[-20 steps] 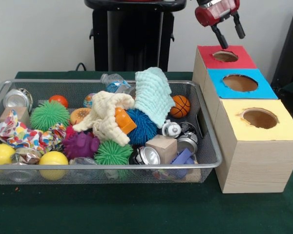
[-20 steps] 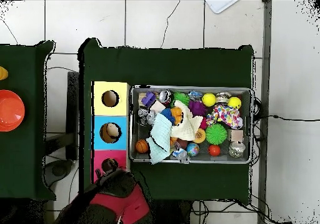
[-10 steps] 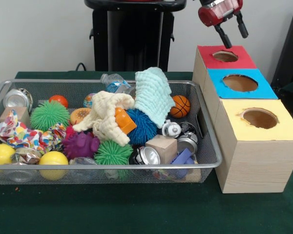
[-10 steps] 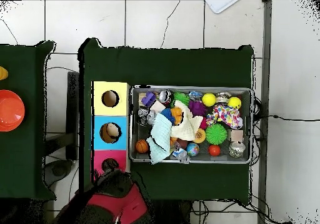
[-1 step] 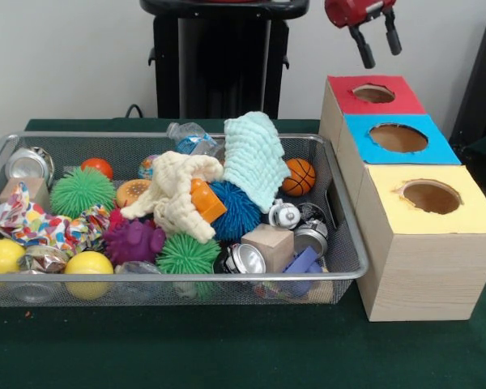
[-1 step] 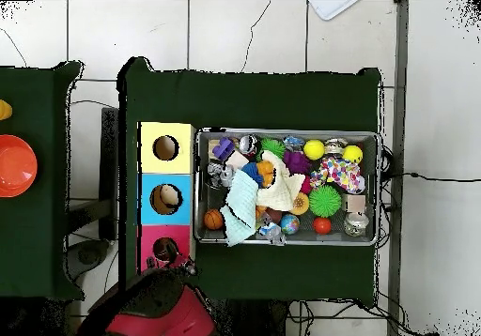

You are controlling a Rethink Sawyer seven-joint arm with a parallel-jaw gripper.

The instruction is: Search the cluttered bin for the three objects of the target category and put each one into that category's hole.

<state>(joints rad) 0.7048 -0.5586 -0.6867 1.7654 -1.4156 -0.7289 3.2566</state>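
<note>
My gripper (image 5: 377,45) hangs open and empty above the red-topped box (image 5: 375,94), near the picture's top edge. In the overhead view the gripper (image 6: 176,267) sits just off the red box (image 6: 165,250), on the side away from the blue one. The wire bin (image 5: 170,136) holds a mint cloth (image 5: 255,154), a cream cloth (image 5: 176,193), a small basketball (image 5: 299,176), two yellow balls (image 5: 87,267), spiky balls (image 5: 81,190), metal cans (image 5: 243,259) and a wooden block (image 5: 268,243). A tan object shows inside the blue hole (image 6: 166,198).
Three joined boxes stand beside the bin (image 6: 380,187): red, blue (image 5: 398,138) and yellow (image 5: 431,196), each with a round hole. The red arm's body (image 6: 155,309) covers the table edge near the red box. A second table with an orange bowl (image 6: 16,165) is at the left.
The gripper has risen and drawn back from above the red hole toward the robot's base. Nothing in the bin has moved.
</note>
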